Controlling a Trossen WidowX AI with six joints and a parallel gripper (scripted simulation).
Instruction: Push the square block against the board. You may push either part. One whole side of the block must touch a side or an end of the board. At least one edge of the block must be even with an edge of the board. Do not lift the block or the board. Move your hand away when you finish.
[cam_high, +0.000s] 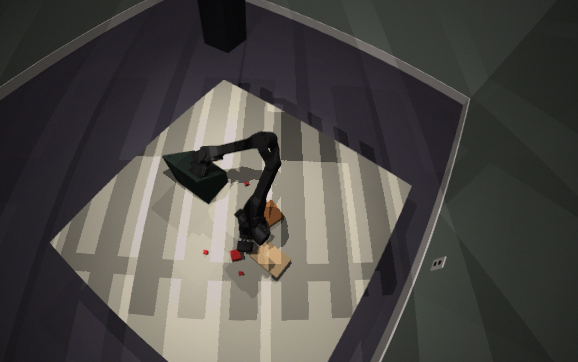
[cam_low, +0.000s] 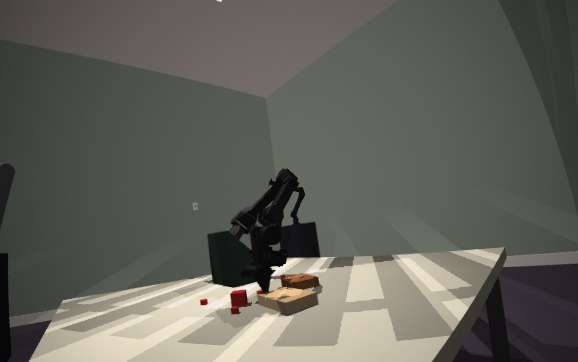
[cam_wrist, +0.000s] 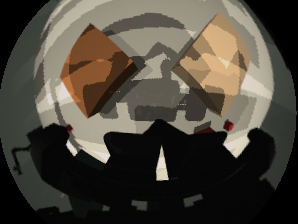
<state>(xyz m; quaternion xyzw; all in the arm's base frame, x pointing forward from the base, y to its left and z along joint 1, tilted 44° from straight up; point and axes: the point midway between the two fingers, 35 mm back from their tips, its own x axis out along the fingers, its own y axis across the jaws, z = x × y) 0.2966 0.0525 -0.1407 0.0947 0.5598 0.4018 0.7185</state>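
On the pale worktop (cam_high: 195, 300) (cam_low: 370, 325) (cam_wrist: 145, 37), banded with light and shadow, lies the tan rectangular board (cam_high: 274, 261) (cam_low: 288, 301) (cam_wrist: 220, 65); near it, the black gripper (cam_high: 245, 246) (cam_low: 265, 288) (cam_wrist: 158, 121) is closed, empty. Beyond, apart from the board, sits the orange-brown square block (cam_high: 274, 214) (cam_low: 300, 281) (cam_wrist: 95, 65). Grey-green walls (cam_high: 500, 200) (cam_low: 150, 140) meet behind.

The counter (cam_high: 190, 330) (cam_low: 165, 345) (cam_wrist: 150, 37) is striped by bright light and shadow. The surrounding room is left dim, and the wrist view is strongly bowed, with blackened corners.
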